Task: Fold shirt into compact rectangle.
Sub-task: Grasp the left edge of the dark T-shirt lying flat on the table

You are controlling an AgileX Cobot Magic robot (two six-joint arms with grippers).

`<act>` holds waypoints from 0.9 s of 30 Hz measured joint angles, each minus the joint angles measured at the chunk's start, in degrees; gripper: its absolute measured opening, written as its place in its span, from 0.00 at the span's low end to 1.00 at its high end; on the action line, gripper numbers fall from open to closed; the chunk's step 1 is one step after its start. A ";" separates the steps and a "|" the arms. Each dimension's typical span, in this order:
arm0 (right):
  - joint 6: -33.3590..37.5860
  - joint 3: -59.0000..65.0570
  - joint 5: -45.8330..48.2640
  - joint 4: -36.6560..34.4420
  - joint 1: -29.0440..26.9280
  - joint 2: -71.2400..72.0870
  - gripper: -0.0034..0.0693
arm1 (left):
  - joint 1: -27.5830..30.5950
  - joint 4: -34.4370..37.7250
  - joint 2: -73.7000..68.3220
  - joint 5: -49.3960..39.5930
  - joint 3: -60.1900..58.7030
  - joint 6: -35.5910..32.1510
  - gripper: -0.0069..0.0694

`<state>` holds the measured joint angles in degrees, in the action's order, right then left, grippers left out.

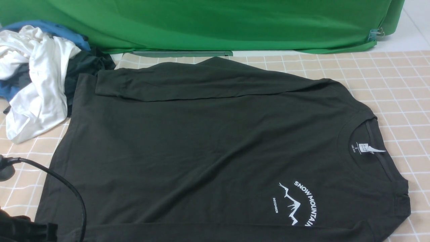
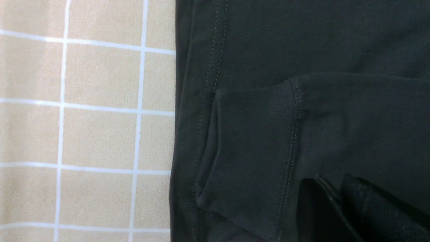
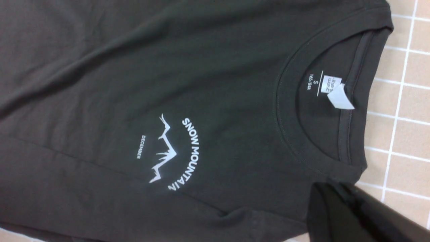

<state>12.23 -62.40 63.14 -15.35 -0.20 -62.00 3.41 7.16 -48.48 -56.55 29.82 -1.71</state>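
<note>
shirt (image 1: 215, 144) lies lengthwise left-to-right, collar (image 1: 369, 151) at right; left gripper (image 2: 331, 183) sits over cuff (image 2: 248, 158) at hem end, right gripper (image 3: 339, 208) beside collar; opening of left can't tell, right nearly closed.

White garment (image 1: 37, 84), green backdrop (image 1: 201, 23), checked tablecloth (image 1: 396, 84)

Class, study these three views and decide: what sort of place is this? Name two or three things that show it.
Probably a staged robot test bench, not a home: a green backdrop cloth clipped up behind, a checked table cover, and a heap of garments beside the black shirt spread out.
</note>
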 joint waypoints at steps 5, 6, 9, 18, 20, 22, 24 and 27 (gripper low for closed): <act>0.04 0.00 0.53 0.00 0.00 0.00 0.10 | 0.00 -0.29 -2.29 -0.53 0.00 0.00 0.45; 0.04 0.00 0.53 0.00 0.00 0.00 0.10 | 0.00 -0.35 -2.73 -0.53 0.00 0.00 0.48; 0.04 0.00 0.88 -0.18 0.00 0.00 0.10 | 0.00 -1.08 -5.84 -0.35 0.00 -0.04 0.57; 2.58 0.00 2.20 -3.37 0.00 0.00 0.10 | 0.00 -2.33 -14.92 -0.11 0.00 -0.10 0.62; 3.06 0.00 2.98 -3.59 0.00 0.00 0.10 | 0.00 -2.55 -15.59 0.36 0.00 -0.10 0.62; 3.65 0.00 3.97 -3.71 0.00 0.00 0.10 | 0.00 -2.76 -15.93 1.95 0.13 -0.10 0.62; 4.22 0.00 4.74 -3.83 0.00 0.00 0.10 | 0.00 -2.76 -15.93 3.17 0.48 -0.10 0.62; 4.49 0.00 5.37 -4.02 0.00 0.00 0.10 | 0.00 -3.32 -15.98 4.76 0.65 -0.10 0.62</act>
<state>16.73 -62.40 68.51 -19.37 -0.20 -62.00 3.41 3.83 -64.46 -51.79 30.47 -1.81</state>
